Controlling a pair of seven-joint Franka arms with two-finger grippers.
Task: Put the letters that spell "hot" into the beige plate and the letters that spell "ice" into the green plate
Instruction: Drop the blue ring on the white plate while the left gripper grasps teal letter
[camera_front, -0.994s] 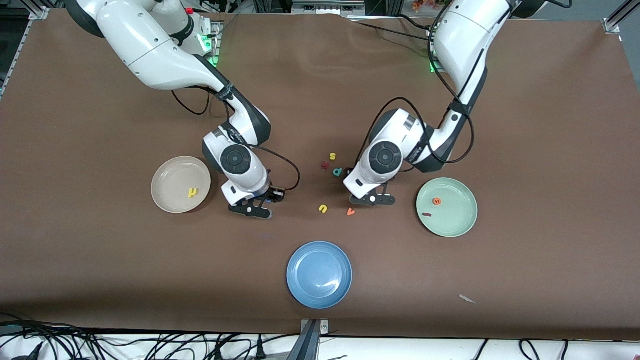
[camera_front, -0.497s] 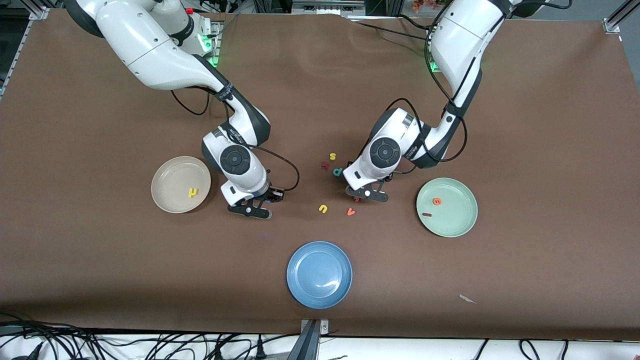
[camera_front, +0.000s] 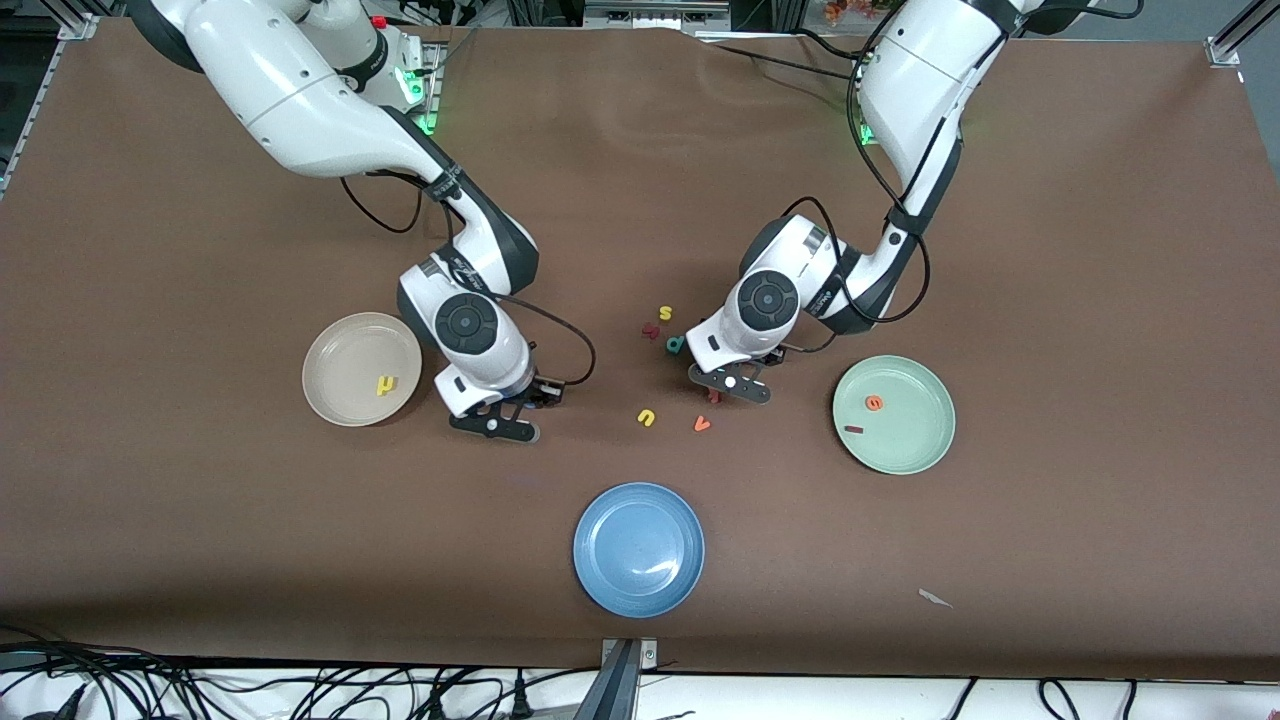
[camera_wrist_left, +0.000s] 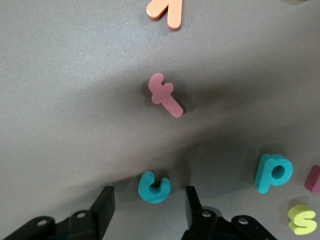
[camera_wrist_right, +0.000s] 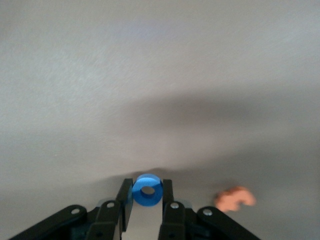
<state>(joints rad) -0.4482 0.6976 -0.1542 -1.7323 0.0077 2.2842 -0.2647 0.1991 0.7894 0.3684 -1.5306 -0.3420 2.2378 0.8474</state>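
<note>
My right gripper (camera_front: 495, 425) is shut on the blue "o" (camera_wrist_right: 147, 190), low over the table beside the beige plate (camera_front: 345, 355). That plate holds the yellow "h" (camera_front: 386, 385). A blurred orange letter (camera_wrist_right: 235, 198) lies close to this gripper. My left gripper (camera_wrist_left: 148, 196) is open, its fingers either side of the teal "c" (camera_wrist_left: 154, 186) with gaps on both sides. In the front view the left gripper (camera_front: 733, 385) hides the "c". The green plate (camera_front: 910, 445) holds the orange "e" (camera_front: 874, 403) and the dark red "i" (camera_front: 853, 429).
Loose letters lie around the left gripper: a pink "f"-like letter (camera_wrist_left: 165, 94), orange "v" (camera_front: 702, 423), yellow "u" (camera_front: 646, 417), teal "p" (camera_front: 675, 344), yellow "s" (camera_front: 665, 313), a dark red letter (camera_front: 650, 330). The blue plate (camera_front: 638, 549) sits nearest the front camera.
The left gripper shifted slightly toward the letter cluster and its fingers have come closer together. The right gripper closed onto the blue "o" and edged toward the beige plate.
</note>
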